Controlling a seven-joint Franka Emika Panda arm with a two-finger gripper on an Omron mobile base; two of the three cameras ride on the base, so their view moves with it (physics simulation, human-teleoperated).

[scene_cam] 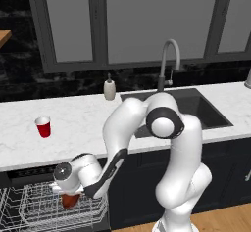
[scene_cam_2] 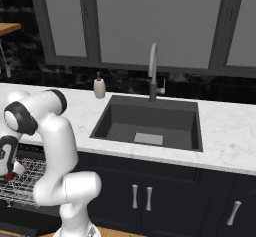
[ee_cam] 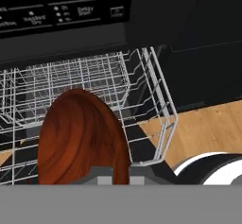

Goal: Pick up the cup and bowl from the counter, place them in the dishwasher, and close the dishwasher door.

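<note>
Your gripper [scene_cam: 68, 194] is clamped on the rim of the reddish-brown bowl [ee_cam: 82, 138], holding it on edge over the pulled-out white wire rack [ee_cam: 94, 81] of the dishwasher [scene_cam: 29, 174]. In the hand view the bowl stands at about 7 o'clock, its curved wooden-looking face rising from between the fingertips, with the rack's wires spreading behind it from 9 to 3 o'clock. Whether the bowl touches the wires, you cannot tell. Beyond the rack, at 11 o'clock, runs the dishwasher's black control strip [ee_cam: 61, 10] with small white lettering, and at 4 o'clock a patch of wooden floor [ee_cam: 203, 128] shows.

In the left base view the arm bends down at 8 o'clock, and a bit of the bowl peeks out below the hand above the rack. Up on the white marble counter [scene_cam: 78, 121], the red cup [scene_cam: 43, 127] stands upright at 9 o'clock, well apart from the gripper. A beige soap dispenser [scene_cam: 109, 89] sits near the dark sink [scene_cam: 206, 111] and its grey faucet [scene_cam: 169, 62].
</note>
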